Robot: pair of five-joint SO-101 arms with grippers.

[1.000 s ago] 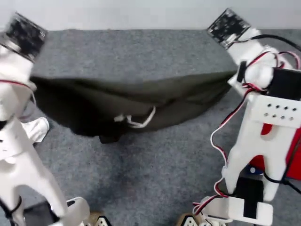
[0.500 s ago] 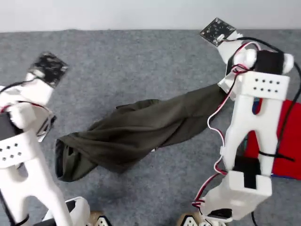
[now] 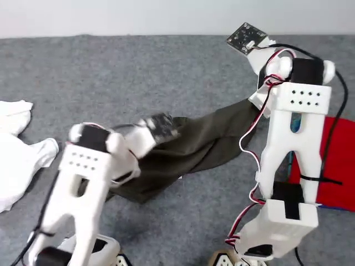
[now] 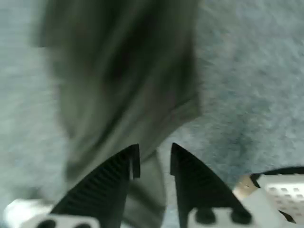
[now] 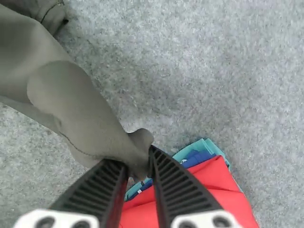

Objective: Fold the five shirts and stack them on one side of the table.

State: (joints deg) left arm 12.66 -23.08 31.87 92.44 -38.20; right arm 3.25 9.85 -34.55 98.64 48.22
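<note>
Right gripper (image 5: pixel 138 164) pinches a corner of the olive shirt (image 3: pixel 208 138), which trails across mid-frame on the grey table (image 3: pixel 111 72). Left gripper (image 4: pixel 152 159) hovers over its bunched end; whether it grips, I cannot tell. Best to pull the cloth flat before folding.

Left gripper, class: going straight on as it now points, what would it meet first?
Probably the olive shirt lying right ahead of the left gripper, though depth is unclear.
</note>
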